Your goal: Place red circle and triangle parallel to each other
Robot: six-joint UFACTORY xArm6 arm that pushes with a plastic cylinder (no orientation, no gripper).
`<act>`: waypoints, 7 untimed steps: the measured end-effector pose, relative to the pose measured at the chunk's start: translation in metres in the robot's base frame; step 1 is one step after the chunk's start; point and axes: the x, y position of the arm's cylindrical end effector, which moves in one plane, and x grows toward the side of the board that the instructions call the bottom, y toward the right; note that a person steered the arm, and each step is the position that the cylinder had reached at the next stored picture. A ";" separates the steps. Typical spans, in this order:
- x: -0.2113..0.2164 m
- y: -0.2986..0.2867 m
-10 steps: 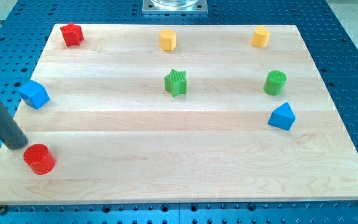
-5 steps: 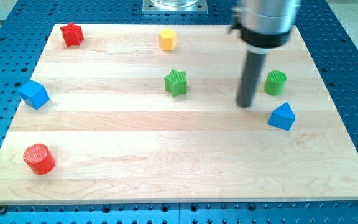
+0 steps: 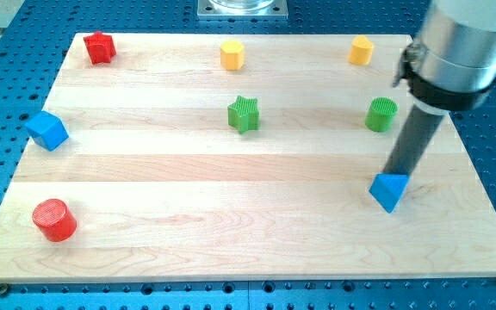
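Observation:
The red circle [image 3: 54, 219] lies near the board's bottom left corner. The blue triangle [image 3: 389, 190] lies at the right, below the green circle [image 3: 381, 114]. My tip [image 3: 395, 172] stands right at the triangle's upper edge, touching it. The rod rises up and to the view's right from there.
A red star [image 3: 99, 47] sits at the top left, a blue cube [image 3: 46, 130] at the left edge, a green star [image 3: 243, 114] in the middle, a yellow hexagon [image 3: 232, 55] at top centre and another yellow block [image 3: 361, 50] at top right.
My tip moved from the bottom left beside the red circle across to the right. It now presses on the blue triangle, which has shifted down the view.

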 end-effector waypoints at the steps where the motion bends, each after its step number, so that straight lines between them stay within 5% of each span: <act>1: 0.001 0.017; 3: 0.040 0.004; 5: 0.035 -0.099; 6: -0.004 -0.110; 7: -0.035 -0.051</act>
